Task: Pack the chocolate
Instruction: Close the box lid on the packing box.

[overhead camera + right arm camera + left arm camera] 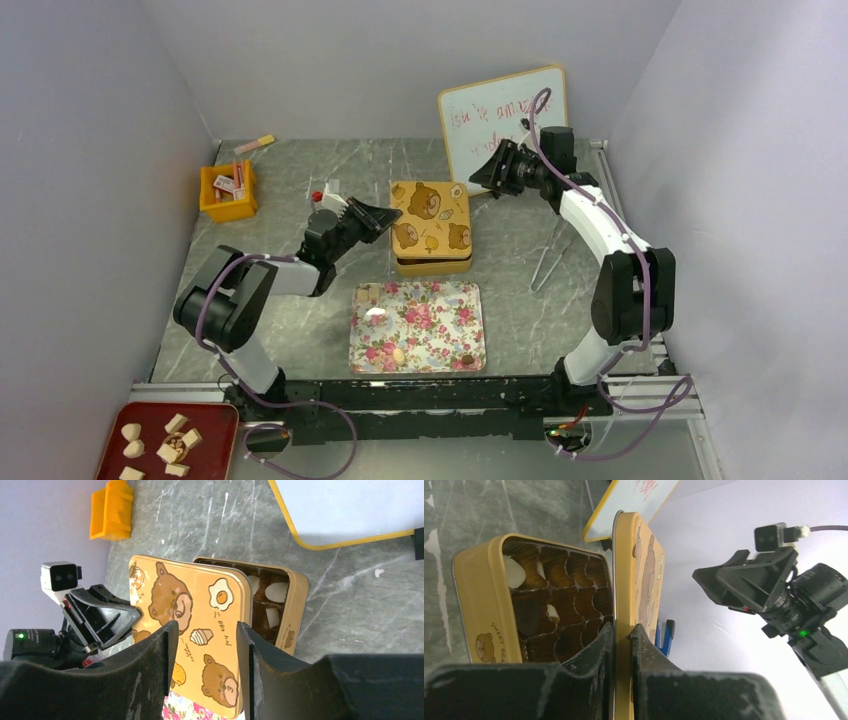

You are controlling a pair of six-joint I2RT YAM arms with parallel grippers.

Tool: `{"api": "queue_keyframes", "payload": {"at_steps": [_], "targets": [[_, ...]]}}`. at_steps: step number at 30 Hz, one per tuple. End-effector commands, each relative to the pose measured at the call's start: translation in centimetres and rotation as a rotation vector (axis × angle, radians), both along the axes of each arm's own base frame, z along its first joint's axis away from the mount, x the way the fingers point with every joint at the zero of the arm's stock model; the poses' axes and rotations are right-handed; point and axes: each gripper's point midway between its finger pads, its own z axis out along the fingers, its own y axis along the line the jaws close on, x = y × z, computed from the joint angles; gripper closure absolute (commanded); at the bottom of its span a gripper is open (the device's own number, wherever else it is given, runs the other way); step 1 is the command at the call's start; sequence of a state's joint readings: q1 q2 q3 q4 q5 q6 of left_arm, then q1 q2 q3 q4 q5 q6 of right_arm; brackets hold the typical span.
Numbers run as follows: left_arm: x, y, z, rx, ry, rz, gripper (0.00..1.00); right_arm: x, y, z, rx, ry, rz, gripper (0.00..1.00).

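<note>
A yellow bear-print tin (pixel 436 262) stands mid-table. My left gripper (pixel 388 218) is shut on the left edge of its lid (pixel 430 215) and holds the lid tilted above the tin. In the left wrist view my gripper (pixel 624 628) clamps the lid (pixel 640 570), and the open tin (pixel 480 605) shows brown paper cups with cream-white chocolate (pixel 514 573). My right gripper (pixel 482 177) is open and empty behind the tin. Its view (pixel 207 626) looks down on the lid (pixel 192 605) and chocolate (pixel 276 591) in the tin (pixel 296 600). A few pieces (pixel 398 354) lie on the floral tray (pixel 440 330).
A red tray (pixel 205 420) with several chocolate pieces sits at the bottom left, outside the frame rail. An orange bin (pixel 228 195) with packets stands at the back left. A whiteboard (pixel 500 115) leans against the back wall. Metal tongs (pixel 550 260) lie right of the tin.
</note>
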State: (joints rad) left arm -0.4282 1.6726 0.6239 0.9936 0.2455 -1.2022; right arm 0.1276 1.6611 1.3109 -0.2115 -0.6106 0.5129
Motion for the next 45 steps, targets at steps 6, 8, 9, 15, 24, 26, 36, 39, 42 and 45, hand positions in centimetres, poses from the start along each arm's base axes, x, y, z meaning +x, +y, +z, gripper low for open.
{"api": "queue_keyframes", "payload": {"at_steps": [6,8,9,15,24,26,36,39,42,45], "targets": [[0.8,-1.1,2.2,0.015,-0.054,0.025,0.95,-0.1,-2.4,1.3,-0.111,-0.091,-0.099,0.5],[0.8,-1.7,2.1,0.018,-0.052,0.02,0.95,-0.2,-2.8,0.8,-0.146,-0.085,-0.117,0.51],[0.9,-1.9,1.9,0.02,-0.045,0.02,0.95,-0.2,-3.1,0.5,-0.168,-0.081,-0.13,0.51],[1.0,-2.6,1.4,0.035,-0.027,0.024,0.95,-0.1,-5.0,-1.5,-0.315,-0.049,-0.231,0.61],[0.9,-2.7,0.5,0.057,-0.002,0.044,0.95,-0.4,-6.6,-4.2,-0.429,0.021,-0.276,0.71],[0.9,-2.7,0.4,0.06,0.002,0.048,0.95,-0.5,-6.6,-4.8,-0.44,0.029,-0.275,0.71],[1.2,-2.6,-0.3,0.067,0.014,0.062,0.95,-0.9,-5.2,-6.5,-0.459,0.056,-0.221,0.77],[1.2,-2.6,-0.6,0.066,0.018,0.062,0.95,-0.9,-4.9,-6.9,-0.464,0.063,-0.211,0.77],[1.3,-2.6,-0.8,0.066,0.023,0.066,0.95,-0.9,-4.4,-7.4,-0.471,0.073,-0.193,0.77],[1.4,-2.7,-0.9,0.066,0.023,0.064,0.95,-0.8,-4.2,-7.8,-0.472,0.08,-0.186,0.77]]}}
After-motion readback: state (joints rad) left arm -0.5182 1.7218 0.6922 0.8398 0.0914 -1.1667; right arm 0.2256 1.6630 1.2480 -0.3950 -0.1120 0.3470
